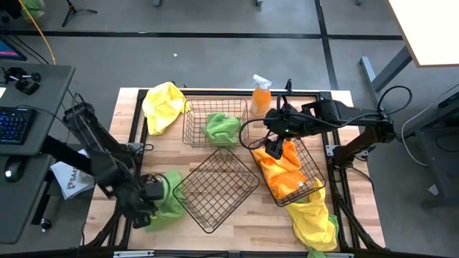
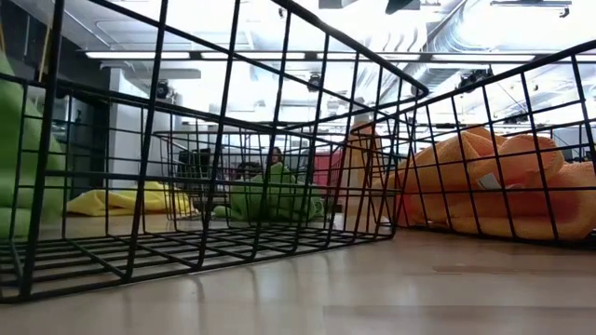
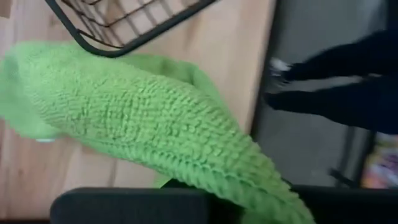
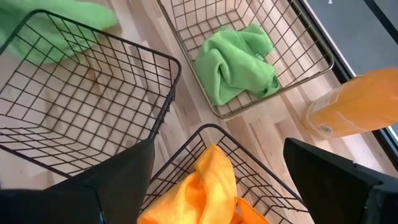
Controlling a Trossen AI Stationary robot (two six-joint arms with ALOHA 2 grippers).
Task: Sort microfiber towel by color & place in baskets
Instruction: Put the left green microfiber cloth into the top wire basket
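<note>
Three dark wire baskets stand on the wooden table. The far basket [image 1: 215,122] holds a green towel [image 4: 236,62]. The middle basket [image 1: 215,188] has no towel in it. The right basket [image 1: 290,172] holds orange towels [image 1: 283,168]. My left gripper [image 1: 152,190] is at the table's near left, shut on a second green towel [image 3: 155,118]. My right gripper [image 4: 217,186] hangs open over the far end of the right basket, and an orange towel [image 4: 205,183] lies below between its fingers. One yellow towel [image 1: 163,106] lies at the far left, another [image 1: 315,222] at the near right. My left gripper holds the green towel at a bunched part [image 3: 249,186] that runs out from between its fingers. The cloth itself covers the place of contact. The towel stretches away from the gripper toward the middle basket's corner [image 3: 112,50], and its far part [image 1: 171,204] lies on the table.
An orange spray bottle [image 1: 261,94] stands at the far edge between the far and right baskets. The near-right yellow towel hangs partly over the table's near edge. Bare wood shows along the near edge in front of the middle basket [image 1: 237,236]. A desk with a keyboard [image 1: 14,125] stands left of the table.
</note>
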